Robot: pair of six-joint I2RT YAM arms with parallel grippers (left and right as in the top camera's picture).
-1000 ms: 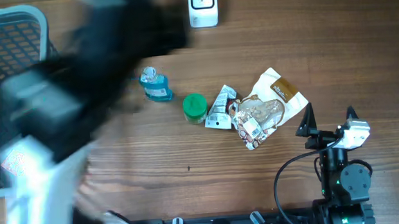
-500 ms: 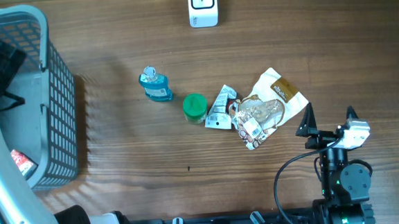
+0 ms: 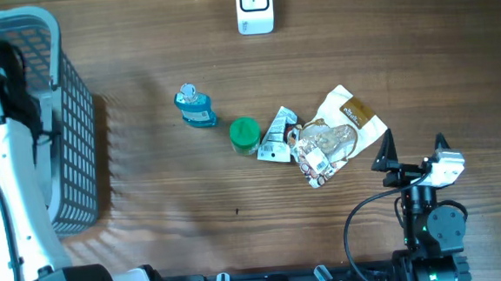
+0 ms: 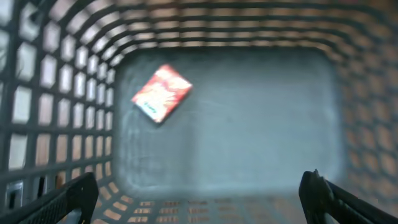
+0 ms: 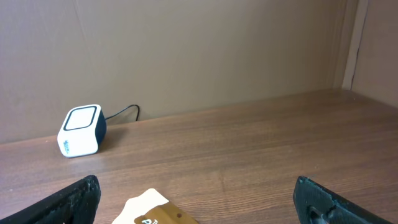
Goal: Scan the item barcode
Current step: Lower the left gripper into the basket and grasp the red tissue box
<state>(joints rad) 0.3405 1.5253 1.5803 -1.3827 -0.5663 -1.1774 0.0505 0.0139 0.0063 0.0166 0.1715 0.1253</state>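
The white barcode scanner [image 3: 255, 9] stands at the table's far edge and also shows as the scanner [image 5: 81, 130] in the right wrist view. On the table lie a blue bottle [image 3: 195, 107], a green-capped jar [image 3: 244, 134], a silver packet [image 3: 276, 134] and a clear-and-brown pouch [image 3: 341, 130]. My left gripper [image 4: 199, 199] hangs open over the grey basket [image 4: 68, 93], empty, above a red packet [image 4: 161, 93] on the basket floor. My right gripper [image 3: 411, 151] is open and empty just right of the pouch, whose corner [image 5: 152, 211] shows beside its left finger.
The grey mesh basket [image 3: 71, 125] fills the left edge of the table, with my white left arm [image 3: 4, 173] over it. A black cable [image 5: 124, 112] runs from the scanner along the back wall. Bare wood lies right of the scanner.
My left arm has swung left from over the table to above the basket and now covers the red packet in the overhead view. The right arm and the table items have not moved.
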